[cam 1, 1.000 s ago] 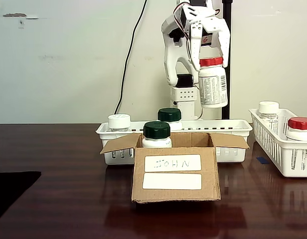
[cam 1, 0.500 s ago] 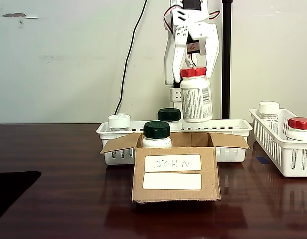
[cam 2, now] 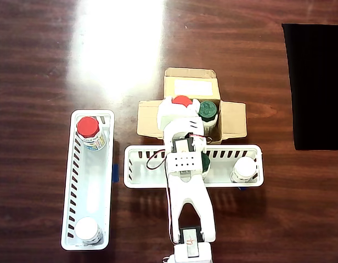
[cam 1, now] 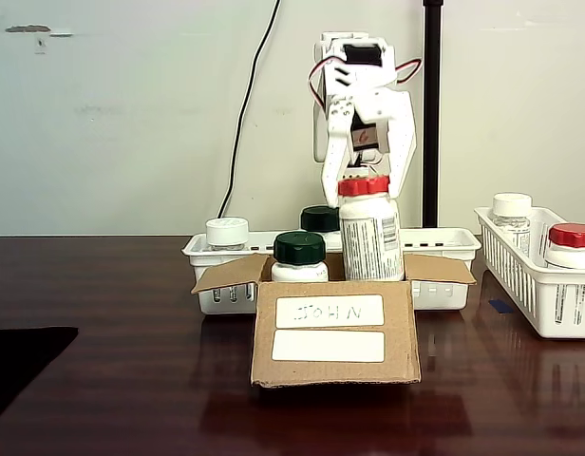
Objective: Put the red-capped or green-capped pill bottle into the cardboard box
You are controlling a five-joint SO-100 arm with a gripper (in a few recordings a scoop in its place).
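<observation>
In the fixed view my gripper [cam 1: 365,180] is clamped on the red cap of the pill bottle [cam 1: 370,239], which hangs upright with its lower part sunk inside the cardboard box [cam 1: 332,331]. A green-capped bottle [cam 1: 299,256] stands in the box beside it (labels face this camera).

In the overhead view my arm reaches across the white basket [cam 2: 141,167], which holds a white-capped bottle [cam 2: 244,168]. The long side basket [cam 2: 86,192], at the left of this view, holds a red-capped bottle [cam 2: 89,131] and another white-capped one [cam 2: 87,230].
</observation>
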